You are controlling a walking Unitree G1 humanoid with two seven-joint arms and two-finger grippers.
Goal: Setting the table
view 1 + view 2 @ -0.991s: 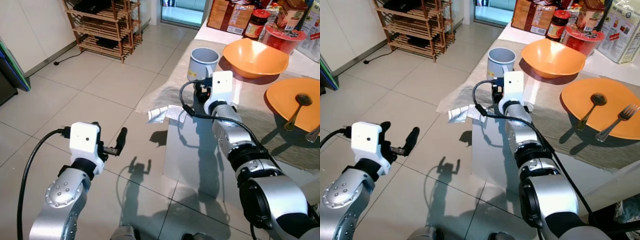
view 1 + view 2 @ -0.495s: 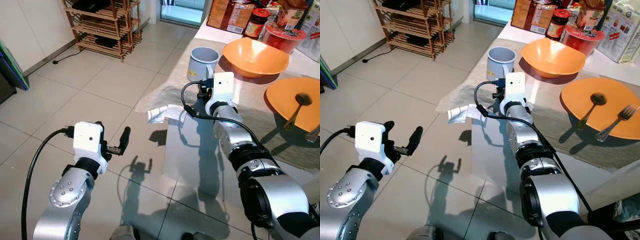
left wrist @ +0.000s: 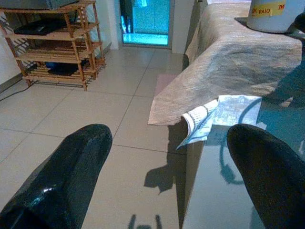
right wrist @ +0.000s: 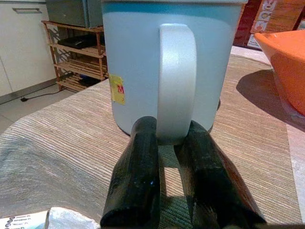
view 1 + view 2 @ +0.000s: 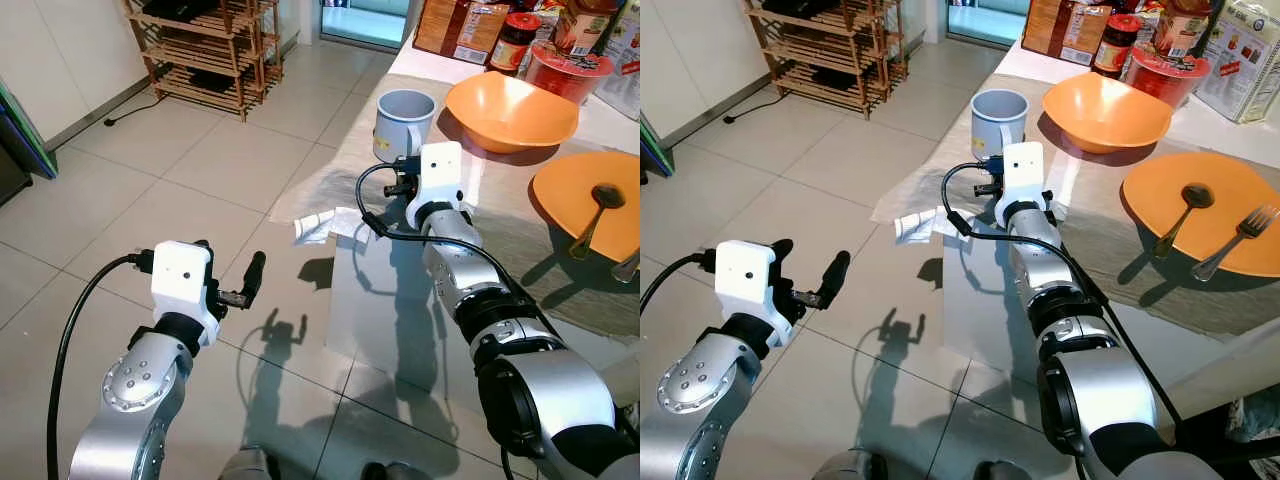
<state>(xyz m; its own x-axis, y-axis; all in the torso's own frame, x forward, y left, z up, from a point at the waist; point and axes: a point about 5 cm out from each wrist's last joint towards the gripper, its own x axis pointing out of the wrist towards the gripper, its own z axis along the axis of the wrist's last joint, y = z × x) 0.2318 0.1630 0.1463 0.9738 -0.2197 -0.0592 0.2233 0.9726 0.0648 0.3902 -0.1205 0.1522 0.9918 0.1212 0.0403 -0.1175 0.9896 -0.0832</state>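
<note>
**A:** How far along is the table (image 5: 1240,310)?

**B:** Partly laid, I'd judge. On the runner (image 5: 1110,240) the plate (image 5: 1210,215) already carries a spoon (image 5: 1180,215) and a fork (image 5: 1235,240). The bowl (image 5: 1105,112) sits beyond the plate, toward the jars. The mug (image 5: 999,122) stands at the runner's corner, left of the bowl, well apart from the plate.

**A:** So what's left?

**B:** Probably bringing the mug to its place near the plate. The cutlery lying on the plate may want moving beside it too.

**A:** And the right gripper (image 4: 174,138)?

**B:** Right up at the mug, on the near side. Its fingers (image 4: 136,176) are nearly together, one on each side of the handle's (image 4: 176,81) lower end, touching it. It looks like a pinch on the handle, with the mug's base on the runner.

**A:** The left gripper (image 3: 167,157)?

**B:** Over the floor (image 5: 150,200), well left of the mug, fingers spread wide, holding nothing.
</note>
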